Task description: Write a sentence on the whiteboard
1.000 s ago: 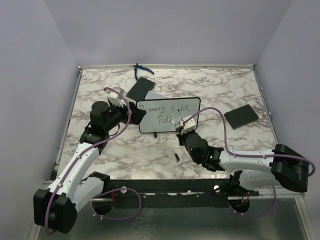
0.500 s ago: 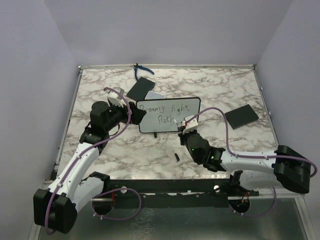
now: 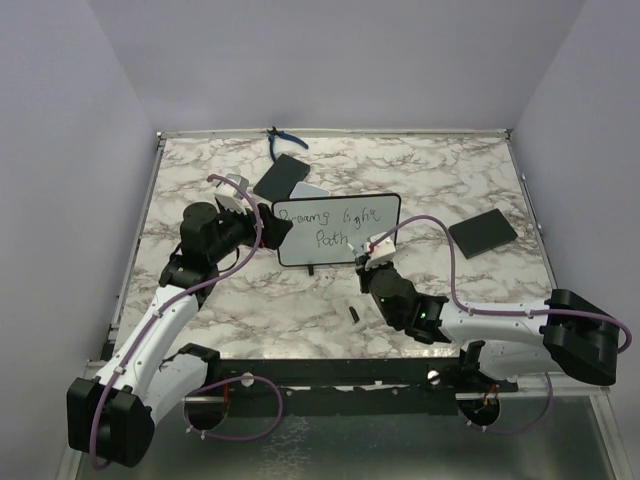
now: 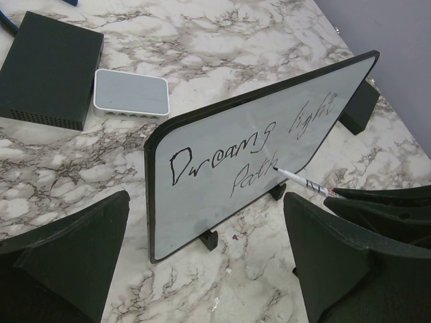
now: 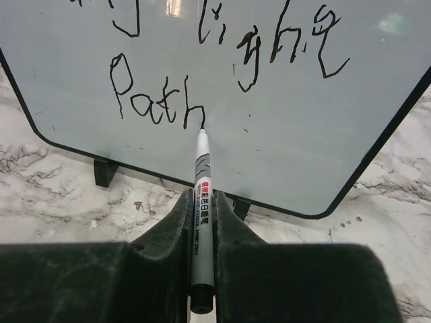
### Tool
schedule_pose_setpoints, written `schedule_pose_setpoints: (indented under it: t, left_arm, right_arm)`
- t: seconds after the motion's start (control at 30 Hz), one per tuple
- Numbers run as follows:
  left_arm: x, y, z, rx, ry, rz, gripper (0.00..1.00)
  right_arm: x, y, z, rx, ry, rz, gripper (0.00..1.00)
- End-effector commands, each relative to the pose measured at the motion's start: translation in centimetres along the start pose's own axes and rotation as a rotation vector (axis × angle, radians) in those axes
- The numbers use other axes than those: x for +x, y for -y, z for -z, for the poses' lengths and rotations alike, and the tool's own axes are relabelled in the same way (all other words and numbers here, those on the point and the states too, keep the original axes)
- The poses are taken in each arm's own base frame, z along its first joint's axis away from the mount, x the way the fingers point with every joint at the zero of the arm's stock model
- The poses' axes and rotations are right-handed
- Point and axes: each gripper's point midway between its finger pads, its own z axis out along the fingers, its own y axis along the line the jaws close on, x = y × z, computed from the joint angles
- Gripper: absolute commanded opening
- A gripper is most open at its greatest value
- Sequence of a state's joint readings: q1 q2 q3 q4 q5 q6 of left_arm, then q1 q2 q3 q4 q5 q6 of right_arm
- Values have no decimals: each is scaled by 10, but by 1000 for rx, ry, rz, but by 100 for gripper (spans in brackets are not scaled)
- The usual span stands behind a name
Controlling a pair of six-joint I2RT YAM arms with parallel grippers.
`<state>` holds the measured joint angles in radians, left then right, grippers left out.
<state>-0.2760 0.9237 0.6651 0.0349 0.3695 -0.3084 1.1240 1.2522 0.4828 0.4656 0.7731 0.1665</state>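
Marble surface (image 3: 450, 180), lilac walls on three sides. whiteboard (image 3: 300, 248) stands upright on its feet mid-surface, face toward the arms. sentence (image 4: 256, 151) so far reads "Dreams light" on the top line and "Path" under it.

Right hand (image 3: 368, 250) is clamped on a white marker (image 5: 201, 168). The tip touches the board at the foot of the "h" in "Path".

Left hand (image 3: 268, 222) sits at the board's left end, fingers (image 4: 67, 256) spread wide. No contact with the frame that I can see.

Clutter:
- black box (image 4: 50, 70) and a small white pad (image 4: 130, 93) just behind the board, side by side
- second black slab (image 3: 483, 233) off to the board's right, apart from it
- blue pliers (image 3: 283, 140) at the far edge
- small dark cap-like piece (image 3: 354, 314) on the marble near the right arm

Views:
- Top view: right hand leaves the marker tip in view but blocks the board's lower edge there; writing is legible.
- Left wrist: whole board at an angle, both lines, marker coming in from the right.
- Right wrist: tip contact close up, "Path" and "light" sharp, first word cut off at the top.
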Motion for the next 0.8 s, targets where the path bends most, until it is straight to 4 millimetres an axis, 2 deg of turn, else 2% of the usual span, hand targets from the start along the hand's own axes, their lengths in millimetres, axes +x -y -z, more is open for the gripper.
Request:
schedule_pose_setpoints:
  t: [0.0, 0.17, 0.47, 0.77]
  left_arm:
    - [-5, 0, 3, 0, 18, -18, 97]
    - [-5, 0, 3, 0, 20, -18, 97]
    - [-5, 0, 3, -1, 20, -18, 97]
    - [-5, -2, 4, -10, 21, -17, 98]
  right_arm:
    - [21, 8, 2, 33, -50, 9, 1]
    - [26, 10, 3, 35, -64, 2, 1]
    - [23, 8, 4, 26, -58, 5, 1]
    - [3, 2, 10, -43, -20, 3, 1]
